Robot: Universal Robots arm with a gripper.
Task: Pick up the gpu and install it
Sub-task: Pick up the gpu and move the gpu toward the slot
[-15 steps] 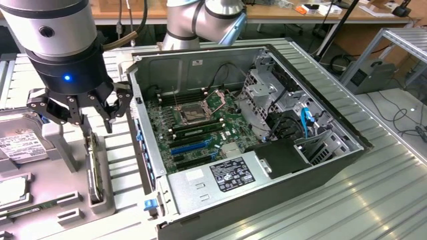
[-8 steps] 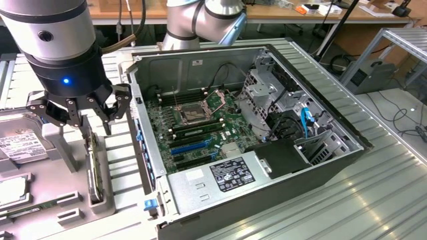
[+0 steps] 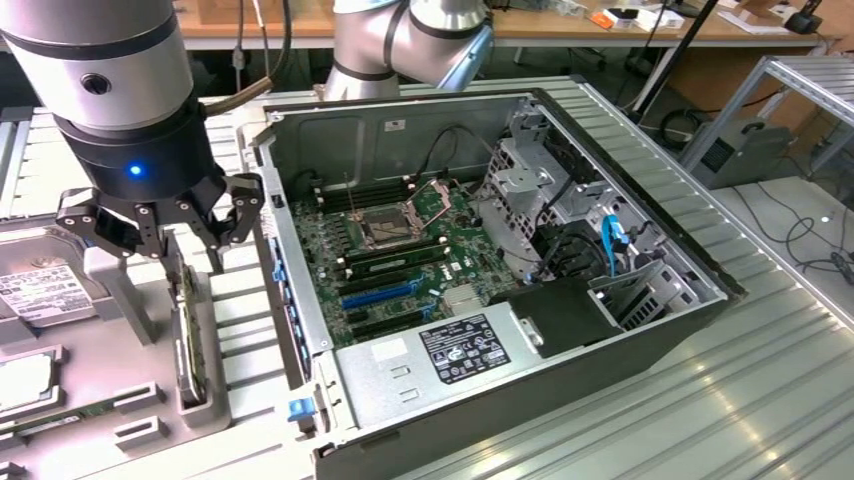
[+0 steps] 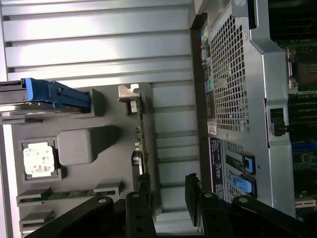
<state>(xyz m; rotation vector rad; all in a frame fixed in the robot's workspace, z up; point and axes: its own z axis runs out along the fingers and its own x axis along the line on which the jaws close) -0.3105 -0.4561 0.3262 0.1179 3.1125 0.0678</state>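
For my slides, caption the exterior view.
Open gripper above the gpu standing in its tray, beside the open computer case.

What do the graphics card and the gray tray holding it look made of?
The gpu: greenish-brown circuit board seen edge-on, with a shiny bare-metal end bracket. The tray: probably plastic, matte uniform gray with rounded moulded blocks, though painted metal can't be excluded.

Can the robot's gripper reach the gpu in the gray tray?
Probably yes: the open gripper hangs just above the gpu, which stands on edge in the tray, with nothing between them.
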